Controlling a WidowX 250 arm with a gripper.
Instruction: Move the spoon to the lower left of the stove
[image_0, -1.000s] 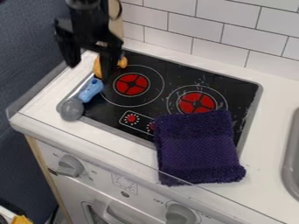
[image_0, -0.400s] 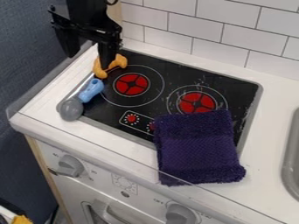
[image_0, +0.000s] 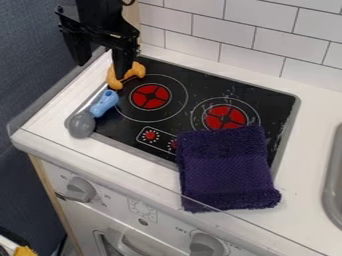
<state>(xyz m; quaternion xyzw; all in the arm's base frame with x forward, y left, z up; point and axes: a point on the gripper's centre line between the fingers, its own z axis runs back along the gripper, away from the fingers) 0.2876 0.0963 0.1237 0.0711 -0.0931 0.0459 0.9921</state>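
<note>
The gripper (image_0: 101, 69) hangs at the upper left with its two fingers wide apart and nothing between them. Below it, the spoon (image_0: 93, 114) lies at the lower left of the black stove (image_0: 194, 82). Its blue handle points up toward the back and rests over the stove's left part, while its grey bowl is at the front left corner, by the stove's metal edge. The spoon and the gripper are apart.
An orange toy (image_0: 124, 75) lies at the stove's back left corner, partly behind the right finger. A folded purple cloth (image_0: 228, 169) covers the stove's front right. A sink (image_0: 333, 185) is at the right edge, and a tiled wall (image_0: 257, 37) stands behind.
The gripper has moved slightly up, away from the spoon, showing more of the orange toy. The spoon has stayed in place.
</note>
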